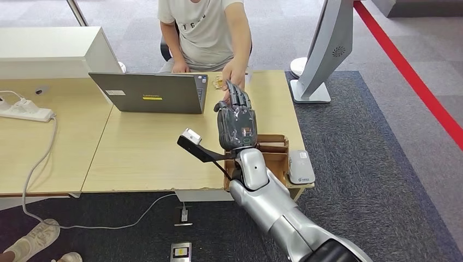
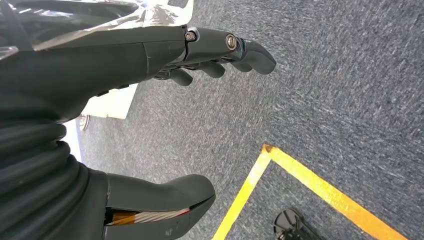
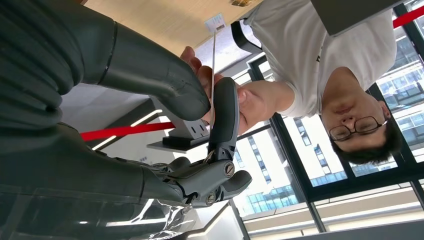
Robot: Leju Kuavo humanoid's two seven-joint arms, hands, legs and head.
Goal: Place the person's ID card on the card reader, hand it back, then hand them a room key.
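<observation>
My right hand (image 1: 236, 117) reaches across the wooden desk (image 1: 136, 153) toward the seated person's hand (image 1: 233, 73). In the right wrist view a thin white ID card (image 3: 215, 45) stands edge-on between my thumb (image 3: 165, 85) and a dark finger (image 3: 225, 115), which pinch it. The person's fingers (image 3: 197, 67) also hold the card. The white card reader (image 1: 301, 166) lies at the desk's front right corner, beside my forearm. My left hand (image 2: 150, 55) hangs over grey carpet with fingers apart and nothing in it.
A grey laptop (image 1: 150, 93) stands at the desk's far side, left of my hand. A brown cardboard box (image 1: 273, 148) sits between my wrist and the reader. A white power strip (image 1: 24, 112) lies far left; a white kiosk stand (image 1: 322, 49) rises right of the desk.
</observation>
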